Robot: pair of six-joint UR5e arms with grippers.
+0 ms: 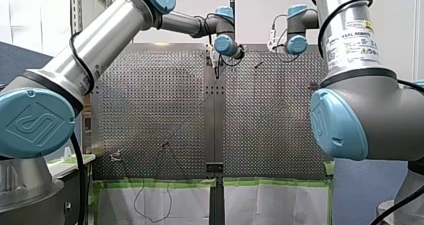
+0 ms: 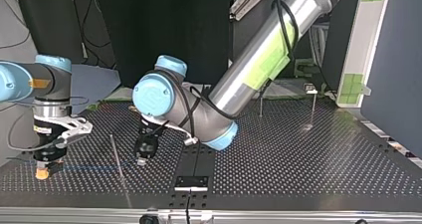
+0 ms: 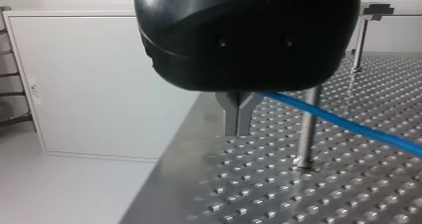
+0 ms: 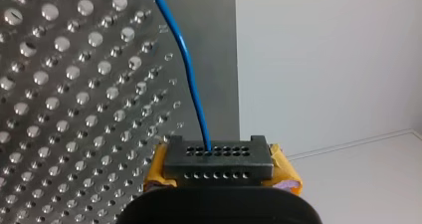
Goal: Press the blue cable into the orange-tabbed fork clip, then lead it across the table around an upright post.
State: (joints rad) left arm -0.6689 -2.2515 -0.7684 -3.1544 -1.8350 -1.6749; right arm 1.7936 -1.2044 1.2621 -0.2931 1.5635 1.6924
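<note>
Left wrist view: my left tool [image 3: 240, 115] has its metal fingers drawn narrow. The blue cable [image 3: 348, 125] comes out from between them near their roots and runs taut above the worktop [image 3: 278, 194], just in front of an upright post [image 3: 308, 129]. In the right wrist view my right tool [image 4: 219, 159] is closed on the same cable, which enters a dark perforated block [image 4: 219, 165] framed by yellow pads [image 4: 284, 170]. In the top view that tool stands low on the worktop at the view's left, with an orange piece [image 2: 42, 173] at its tip. I cannot tell whether that is the orange-tabbed fork clip or only the pads, so the cable's seating is not shown. I judge the pressing step to be in hand and the routing not yet begun. The next move calls for my left tool to carry the cable round the post under even tension, without dragging it out at the right end. No tray, bin or box shows
</note>
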